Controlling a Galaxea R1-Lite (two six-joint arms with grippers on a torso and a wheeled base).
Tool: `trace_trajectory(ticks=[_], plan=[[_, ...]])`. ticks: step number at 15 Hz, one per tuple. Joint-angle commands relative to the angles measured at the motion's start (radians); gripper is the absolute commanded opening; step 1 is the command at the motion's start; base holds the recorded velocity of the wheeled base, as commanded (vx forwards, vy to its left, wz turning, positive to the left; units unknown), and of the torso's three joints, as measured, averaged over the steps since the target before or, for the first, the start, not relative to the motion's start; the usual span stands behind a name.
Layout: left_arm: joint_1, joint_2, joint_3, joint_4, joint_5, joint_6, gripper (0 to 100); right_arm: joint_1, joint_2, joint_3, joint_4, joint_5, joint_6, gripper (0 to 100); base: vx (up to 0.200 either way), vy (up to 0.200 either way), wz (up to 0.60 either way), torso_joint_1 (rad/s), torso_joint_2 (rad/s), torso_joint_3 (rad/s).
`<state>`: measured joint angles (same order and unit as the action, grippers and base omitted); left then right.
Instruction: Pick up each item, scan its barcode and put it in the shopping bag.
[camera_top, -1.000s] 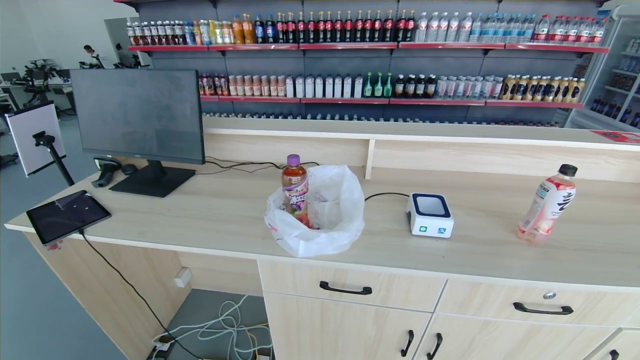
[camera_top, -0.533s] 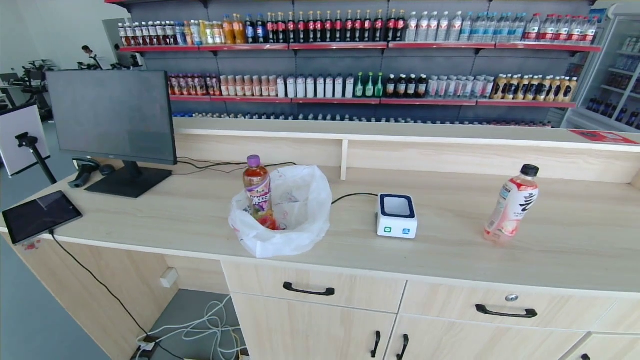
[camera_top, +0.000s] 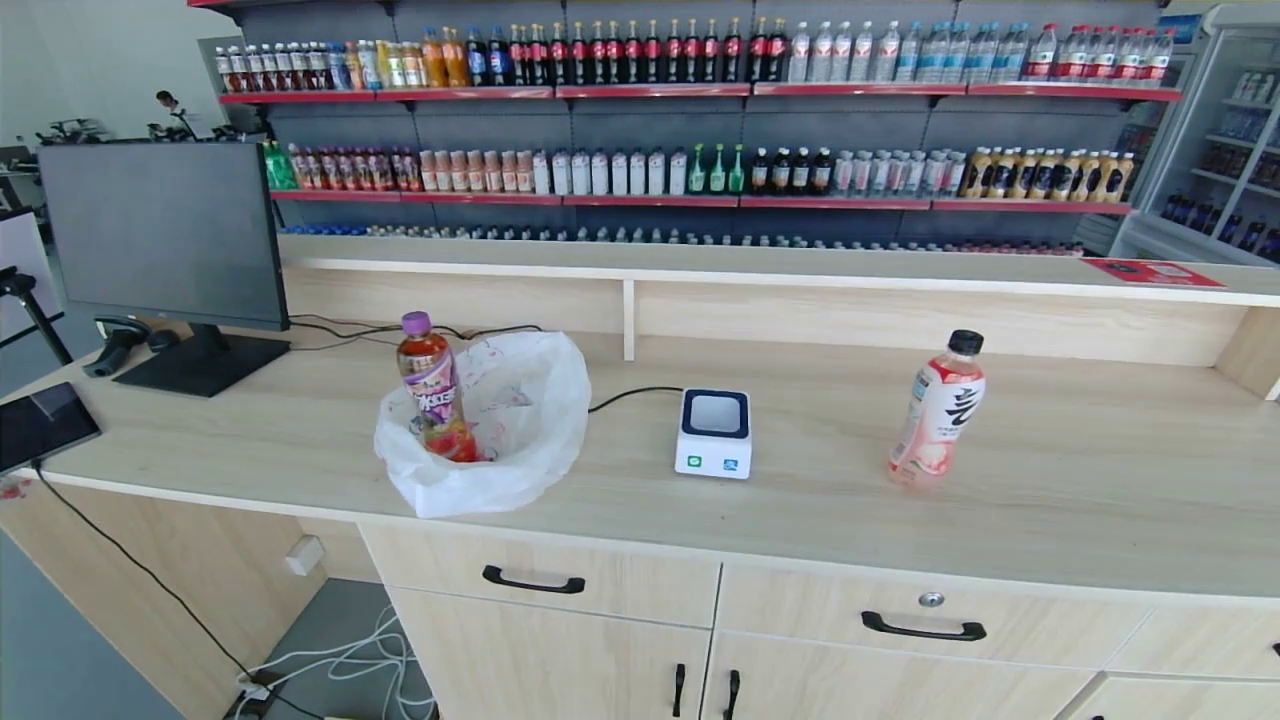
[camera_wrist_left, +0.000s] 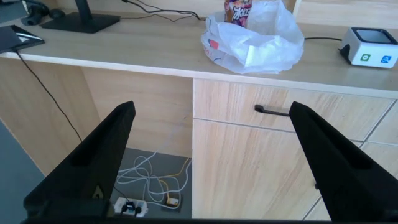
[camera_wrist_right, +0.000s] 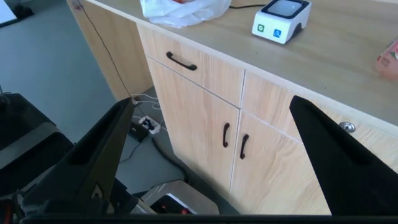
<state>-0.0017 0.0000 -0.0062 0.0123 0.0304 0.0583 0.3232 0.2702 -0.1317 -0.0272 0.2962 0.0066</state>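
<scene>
A pink drink bottle (camera_top: 937, 410) with a black cap stands upright on the wooden counter (camera_top: 1050, 490), right of the white barcode scanner (camera_top: 713, 432). A purple-capped tea bottle (camera_top: 432, 390) stands inside the white shopping bag (camera_top: 520, 420), left of the scanner. My left gripper (camera_wrist_left: 211, 112) is open and empty, below counter height, facing the cabinet front under the bag (camera_wrist_left: 261, 40). My right gripper (camera_wrist_right: 211, 102) is also open and empty, low in front of the cabinet doors, with the scanner (camera_wrist_right: 281, 17) and the pink bottle's base (camera_wrist_right: 388, 59) above it.
A monitor (camera_top: 165, 235), a handheld scanner (camera_top: 110, 345) and a tablet (camera_top: 40, 425) occupy the counter's left end. A raised ledge (camera_top: 800, 285) runs along the back. Drawers with black handles (camera_top: 922, 630) lie below. Cables (camera_wrist_left: 149, 186) lie on the floor.
The whole head picture has slid left, so the camera has turned or moved right. The bottles, bag and scanner keep their places on the counter.
</scene>
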Motion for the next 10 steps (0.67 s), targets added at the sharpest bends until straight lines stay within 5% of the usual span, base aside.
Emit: trace_trajectory(ticks=[1, 10], plan=[[0.000, 0.000, 0.000, 0.000, 0.000, 0.000, 100, 0.000, 0.001, 0.001, 0.000, 0.000, 0.000, 100, 0.000, 0.000, 0.00, 0.000, 0.00, 0.000], [0.000, 0.000, 0.000, 0.000, 0.000, 0.000, 100, -0.009, 0.086, -0.060, -0.020, -0.014, -0.017, 100, 0.000, 0.000, 0.00, 0.000, 0.00, 0.000]])
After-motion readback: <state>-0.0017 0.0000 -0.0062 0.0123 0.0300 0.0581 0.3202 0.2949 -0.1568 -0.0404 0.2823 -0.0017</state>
